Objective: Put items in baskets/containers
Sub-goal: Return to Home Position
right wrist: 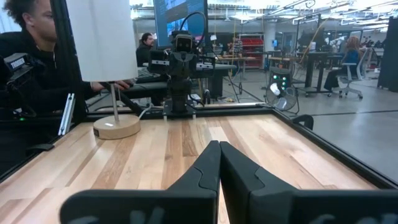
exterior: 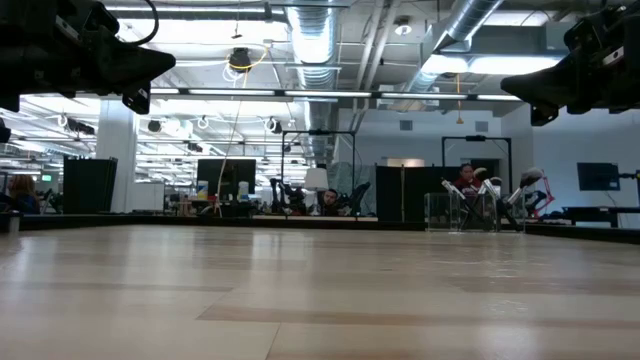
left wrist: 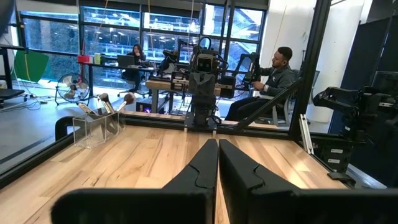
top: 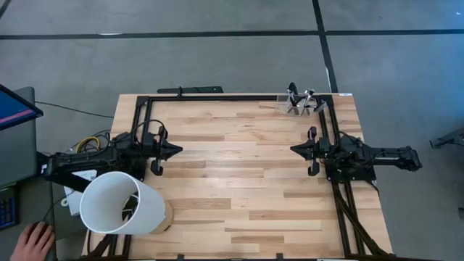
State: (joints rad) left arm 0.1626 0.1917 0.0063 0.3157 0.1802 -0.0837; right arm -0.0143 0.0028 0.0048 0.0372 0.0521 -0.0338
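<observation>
The clear plastic holder (top: 301, 106) stands at the table's far right corner, also seen as the holder (left wrist: 96, 127) and the holder (exterior: 460, 212). Several thin brushes (left wrist: 111, 102) stand in it, heads up, leaning on its walls. My left gripper (top: 178, 150) hangs shut above the table's left side, pointing toward the right edge; its fingers (left wrist: 208, 158) meet with nothing between them. My right gripper (top: 293, 149) hangs shut above the right side, facing it; its fingers (right wrist: 208, 158) also hold nothing. Both are well clear of the holder.
A lamp with a big white shade (top: 119, 203) and a round wooden base (right wrist: 115, 129) stands at the table's near left corner. A black frame (top: 239, 96) runs along the table's edges. A person's hand (top: 32, 243) shows beyond the near left corner. Bare wood lies between the grippers.
</observation>
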